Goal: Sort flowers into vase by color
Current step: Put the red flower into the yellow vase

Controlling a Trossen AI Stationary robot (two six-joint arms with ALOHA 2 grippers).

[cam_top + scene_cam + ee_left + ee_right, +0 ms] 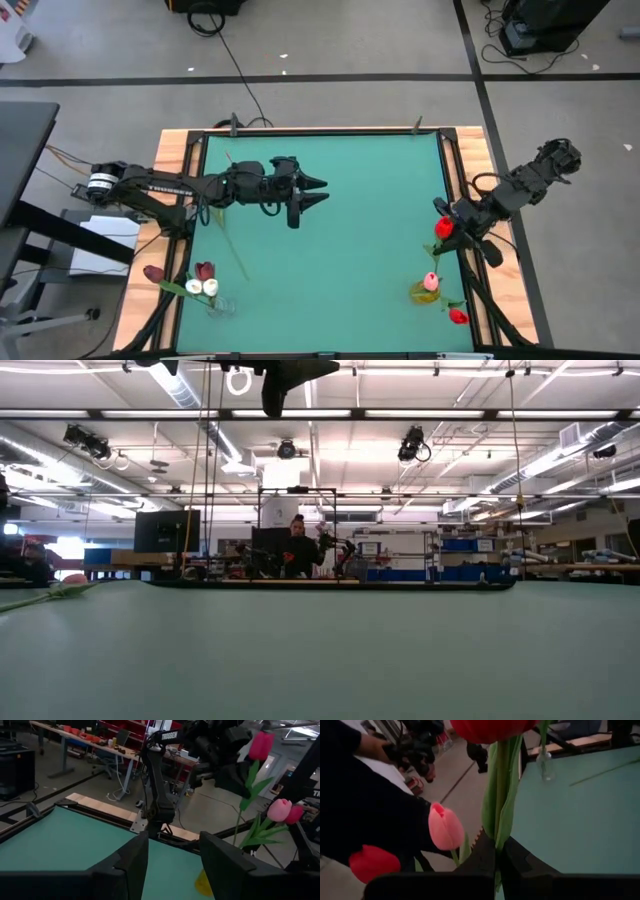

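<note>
Over at the right edge of the desk (330,230), the right gripper (447,228) is clamped tight on the green stem of a red tulip (443,228), the bloom standing up just above the fingers; from the wrist you see the stem (501,795) pinched between the two dark fingers with its leaves folded alongside. Just beside it, near the right front corner, a yellowish vase (423,293) holds a pink tulip (431,282) and another red tulip (458,316) leaning out toward the desk edge. Across the green mat, near the left front corner, a clear glass vase (220,305) carries two white heads (202,287) and a dark maroon tulip (205,270), with a second maroon head (153,273) hanging out over the wooden border. One pinkish tulip with leaves lies flat on the mat near that vase. The left gripper (318,192) hovers high over the middle rear of the desk, its fingers parted fairly wide with nothing between them, pointing toward the right arm. Beyond the desk, a person (297,548) stands at a far workbench
</note>
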